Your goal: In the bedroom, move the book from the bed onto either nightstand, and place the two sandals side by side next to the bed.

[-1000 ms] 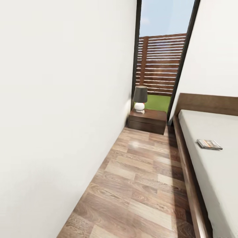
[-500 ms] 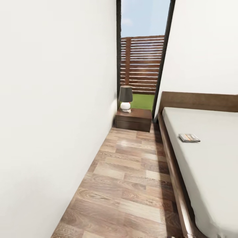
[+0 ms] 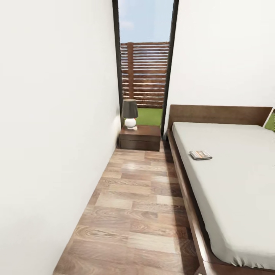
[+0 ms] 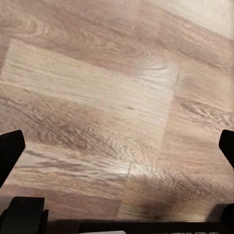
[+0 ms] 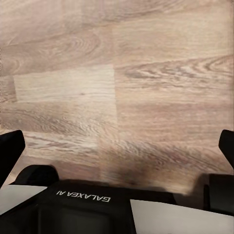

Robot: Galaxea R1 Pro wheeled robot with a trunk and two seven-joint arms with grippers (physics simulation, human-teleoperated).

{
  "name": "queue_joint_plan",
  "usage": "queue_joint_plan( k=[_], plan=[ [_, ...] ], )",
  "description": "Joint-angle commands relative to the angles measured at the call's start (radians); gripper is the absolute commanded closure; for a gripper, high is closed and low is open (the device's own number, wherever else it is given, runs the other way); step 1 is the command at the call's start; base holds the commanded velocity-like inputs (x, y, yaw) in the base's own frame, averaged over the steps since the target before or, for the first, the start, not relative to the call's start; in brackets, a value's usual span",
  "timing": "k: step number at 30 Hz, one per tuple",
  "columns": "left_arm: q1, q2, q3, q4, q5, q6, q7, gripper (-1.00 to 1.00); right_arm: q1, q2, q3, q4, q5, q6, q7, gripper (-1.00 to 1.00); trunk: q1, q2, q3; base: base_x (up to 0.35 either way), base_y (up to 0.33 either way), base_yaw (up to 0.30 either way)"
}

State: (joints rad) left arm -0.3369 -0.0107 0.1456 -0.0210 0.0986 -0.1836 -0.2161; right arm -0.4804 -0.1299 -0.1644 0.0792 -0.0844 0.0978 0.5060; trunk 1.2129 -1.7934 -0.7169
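White walls are closing in a narrow strip of wood floor (image 3: 141, 206), with the bed (image 3: 229, 179) running along the right and a tall window (image 3: 145, 65) at the far end. Below that window the nightstand (image 3: 140, 137) is sitting against the left wall, carrying a small lamp (image 3: 130, 113) on the part of its top nearest the wall, the rest of the top lying bare.

The book (image 3: 201, 154) is lying flat on the mattress, toward the headboard end and nearer the bed's left edge, well apart from the nightstand. Its long axis is running roughly across the bed, tilted a little. Which way the cover text is facing is too small to tell.

By my reading, we are in the approach step: the book is not yet picked up, and no sandals are in sight.

Both wrist views are looking down at bare planks. The left gripper (image 4: 117, 151) is spread wide, dark fingertips at the picture edges with nothing between them. The right gripper (image 5: 117, 151) is looking just the same, wide and empty.

Next, I judge, the robot needs to be rolling up the aisle toward the headboard, stopping beside the book, then reaching the right arm over the bed frame for a flat, low grasp.
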Motion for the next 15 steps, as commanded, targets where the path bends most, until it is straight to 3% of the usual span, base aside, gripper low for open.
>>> queue_joint_plan(
  k=[1,15],
  plan=[
    [-0.001,0.0,0.003,0.001,0.01,0.0,-0.006,-1.0,-0.001,-0.001,-0.004,0.002,-0.009,0.006,0.003,-1.0,0.0,0.0,-0.001,0.285,0.101,-0.031],
    [-0.001,0.001,0.004,0.001,0.01,0.0,-0.006,-1.0,-0.001,-0.001,-0.004,0.002,-0.009,0.006,0.003,-1.0,0.0,0.0,-0.001,0.319,0.022,-0.003]
  ],
)
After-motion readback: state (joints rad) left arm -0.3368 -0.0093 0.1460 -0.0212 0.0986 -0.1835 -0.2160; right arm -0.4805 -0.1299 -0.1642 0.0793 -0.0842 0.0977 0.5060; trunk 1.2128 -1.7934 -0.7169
